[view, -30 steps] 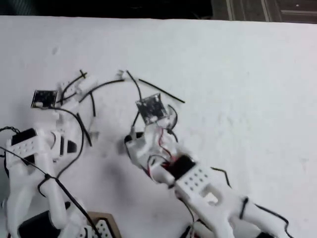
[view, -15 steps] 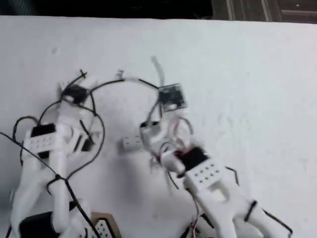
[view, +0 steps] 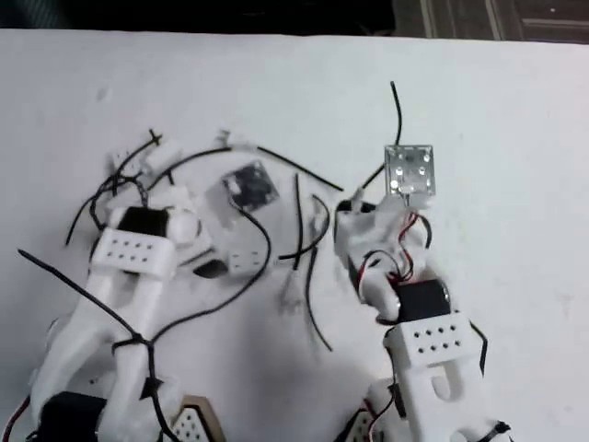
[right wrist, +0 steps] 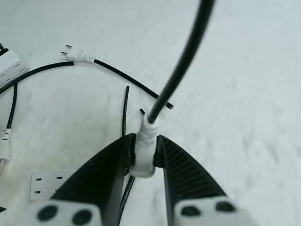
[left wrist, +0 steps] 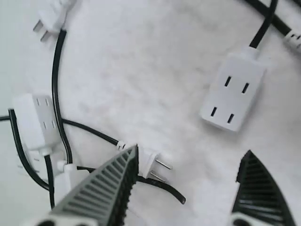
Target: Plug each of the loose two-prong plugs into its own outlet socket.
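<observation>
You have a white plug (right wrist: 142, 160) pinched tight in your right gripper (right wrist: 144, 140), to the right of the other cords. Its black cord (right wrist: 183, 56) sticks up. Your left gripper (left wrist: 190, 150) is wide open and holds nothing. A loose plug (left wrist: 153, 165) lies on the table (view: 515, 110) right by one finger. A white socket block (left wrist: 233, 92) lies near it.

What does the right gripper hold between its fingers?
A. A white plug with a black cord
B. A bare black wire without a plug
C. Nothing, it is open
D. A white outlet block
A: in the right wrist view, the right gripper is shut on the white plug, and the black cord runs out of the plug's end.
</observation>
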Available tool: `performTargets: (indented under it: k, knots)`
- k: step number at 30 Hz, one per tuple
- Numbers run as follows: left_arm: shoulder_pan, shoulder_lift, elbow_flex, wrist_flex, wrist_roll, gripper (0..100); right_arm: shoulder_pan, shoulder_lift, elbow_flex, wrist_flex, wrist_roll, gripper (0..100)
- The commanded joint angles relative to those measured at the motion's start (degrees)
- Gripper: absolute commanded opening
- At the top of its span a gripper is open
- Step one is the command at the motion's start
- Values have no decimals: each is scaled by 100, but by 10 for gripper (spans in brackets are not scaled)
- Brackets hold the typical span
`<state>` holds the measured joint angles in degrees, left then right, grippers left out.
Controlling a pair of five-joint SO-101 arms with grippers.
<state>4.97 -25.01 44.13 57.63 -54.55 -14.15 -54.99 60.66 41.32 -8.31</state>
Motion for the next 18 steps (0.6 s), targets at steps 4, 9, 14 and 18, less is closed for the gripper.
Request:
performTargets:
  k: [4, 9, 14, 18]
  knots:
    - [567, 910, -738, -9, -440, 309, 382, -154, -255, -13, 167, 16]
    - [708, 2360, -1626, 44, -422, 309, 620, -163, -264, -13, 167, 16]
    - [760, 3125, -1899, 44, -422, 308, 796, -163, -264, -13, 167, 16]
    - [760, 3187, -1934, 44, -141, 257, 822, -163, -264, -13, 167, 16]
